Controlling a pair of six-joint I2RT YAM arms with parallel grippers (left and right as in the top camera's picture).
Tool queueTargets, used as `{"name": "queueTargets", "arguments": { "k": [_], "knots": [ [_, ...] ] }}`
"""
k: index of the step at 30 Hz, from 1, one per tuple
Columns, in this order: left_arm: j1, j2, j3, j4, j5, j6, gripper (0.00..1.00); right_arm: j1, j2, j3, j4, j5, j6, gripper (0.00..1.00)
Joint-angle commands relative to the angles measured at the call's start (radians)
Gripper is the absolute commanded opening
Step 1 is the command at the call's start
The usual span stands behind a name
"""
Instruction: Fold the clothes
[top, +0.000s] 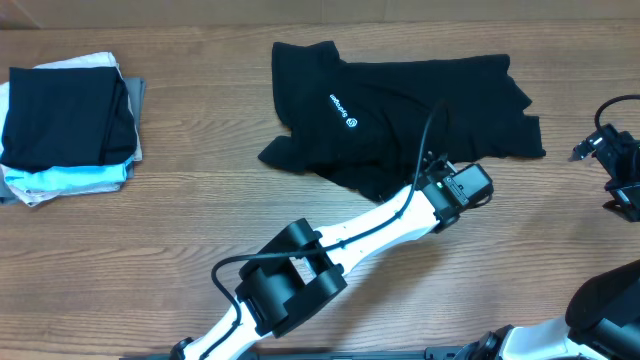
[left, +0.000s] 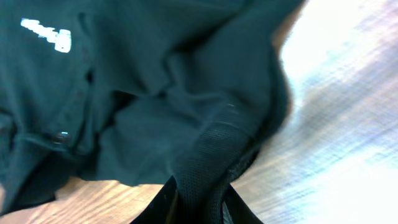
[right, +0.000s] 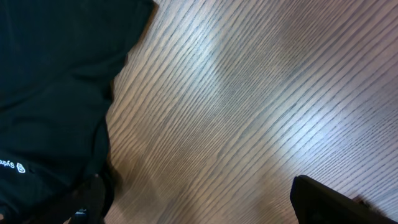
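The black T-shirt (top: 400, 110) lies crumpled at the back middle of the wooden table, its white chest logo (top: 345, 112) facing up. My left gripper (top: 428, 168) is at the shirt's near edge. In the left wrist view it (left: 199, 208) is shut on a pinched fold of the black fabric (left: 186, 93). My right gripper (top: 612, 160) is at the far right, off the shirt. In the right wrist view it (right: 205, 199) is open over bare wood, and the shirt (right: 56, 81) with white lettering lies to its left.
A stack of folded garments (top: 70, 125), black on top with pale blue, white and grey beneath, sits at the back left. Bare wooden table (top: 150, 230) lies in front of the shirt and stack. The left arm (top: 330, 250) crosses the front middle.
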Motion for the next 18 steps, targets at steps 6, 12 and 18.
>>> {"name": "queueTargets", "arguments": {
  "k": [6,12,18],
  "knots": [
    [0.151,0.007,0.023,0.052,-0.032,0.0,0.22,-0.001,-0.019,0.016,0.002,-0.001,0.004,1.0],
    [0.219,0.004,0.024,-0.021,0.136,0.0,0.15,-0.001,-0.019,0.016,0.002,-0.001,0.004,1.0],
    [0.205,-0.039,0.032,-0.14,0.185,-0.014,0.06,-0.001,-0.019,0.016,0.002,-0.001,0.004,1.0]
  ]
}}
